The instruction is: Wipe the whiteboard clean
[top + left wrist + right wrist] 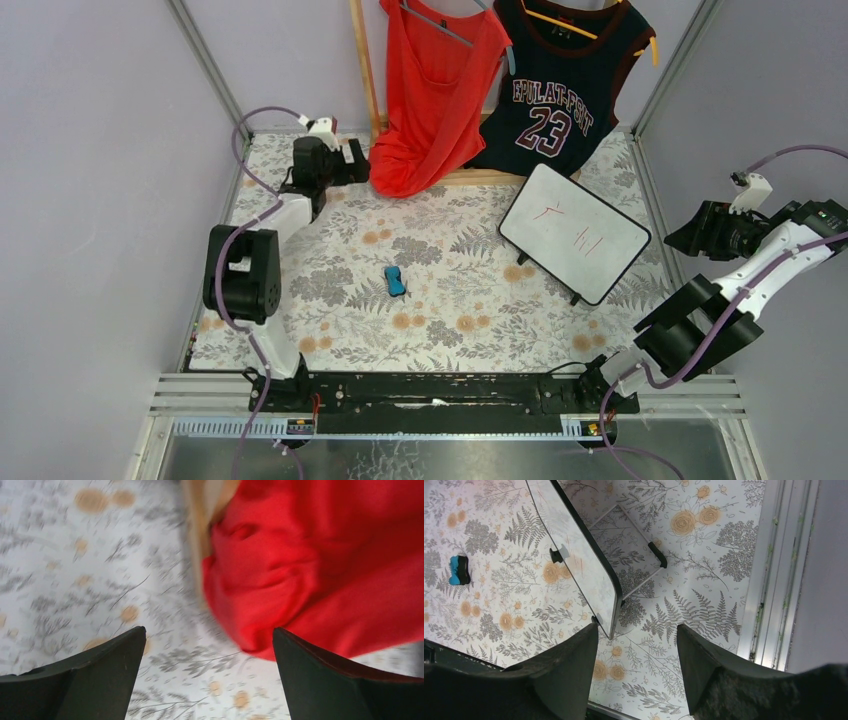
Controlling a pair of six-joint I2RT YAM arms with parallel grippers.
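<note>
The whiteboard stands tilted on the right of the floral table, with thin red strokes on its face. In the right wrist view it shows at a slant, propped on its rear stand. A small blue eraser lies at the table's middle and shows in the right wrist view at far left. My left gripper is open and empty at the far left, next to the red shirt; its jaws stand wide apart. My right gripper is open and empty, just right of the whiteboard.
A red shirt and a dark number 23 jersey hang on a wooden rack at the back. Metal rails line the table's right edge. Grey walls close both sides.
</note>
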